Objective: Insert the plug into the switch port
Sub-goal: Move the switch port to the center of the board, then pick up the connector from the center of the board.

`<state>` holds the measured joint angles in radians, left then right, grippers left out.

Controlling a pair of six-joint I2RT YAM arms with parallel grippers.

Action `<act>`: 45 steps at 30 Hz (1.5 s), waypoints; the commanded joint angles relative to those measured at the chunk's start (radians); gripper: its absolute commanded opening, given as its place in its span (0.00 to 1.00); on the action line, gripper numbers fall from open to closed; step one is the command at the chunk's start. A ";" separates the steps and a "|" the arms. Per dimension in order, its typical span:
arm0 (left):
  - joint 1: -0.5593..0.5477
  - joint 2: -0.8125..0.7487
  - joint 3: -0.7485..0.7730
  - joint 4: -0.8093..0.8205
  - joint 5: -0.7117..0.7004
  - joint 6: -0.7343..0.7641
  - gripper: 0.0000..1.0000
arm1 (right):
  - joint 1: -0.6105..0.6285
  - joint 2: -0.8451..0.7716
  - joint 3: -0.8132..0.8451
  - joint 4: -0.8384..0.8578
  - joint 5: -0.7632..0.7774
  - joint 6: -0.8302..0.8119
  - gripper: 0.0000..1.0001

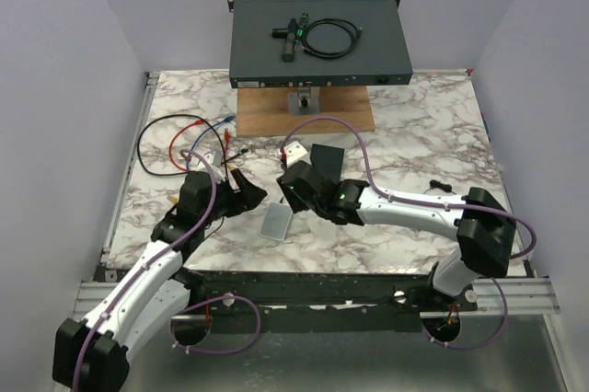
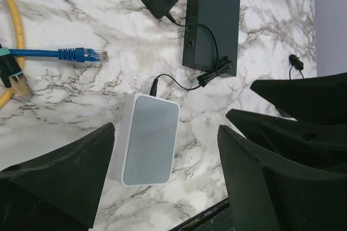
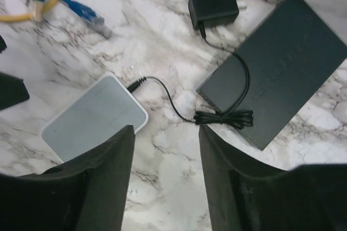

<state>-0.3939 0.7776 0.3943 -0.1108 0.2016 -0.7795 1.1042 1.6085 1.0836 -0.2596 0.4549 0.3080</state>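
White switch held the plug at its port; left gripper and right gripper gaped empty, best lifted without tugging.

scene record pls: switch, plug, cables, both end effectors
switch: white, flat on table
plug: black barrel, appears seated in the switch's edge
adapter: on table, cord bundled against black box
blue cable: loose on table, connector in nothing
left end effector: open, empty, above switch
right end effector: open, empty, above switch
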 commanded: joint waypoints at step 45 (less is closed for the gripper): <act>0.007 -0.751 0.379 -0.775 -0.462 0.172 0.99 | -0.060 0.897 1.000 -0.041 -0.341 0.014 0.39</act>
<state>-0.3920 0.0399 0.7780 -0.8776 -0.2535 -0.6273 1.0576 2.4680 2.0308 -0.2909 0.1371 0.2962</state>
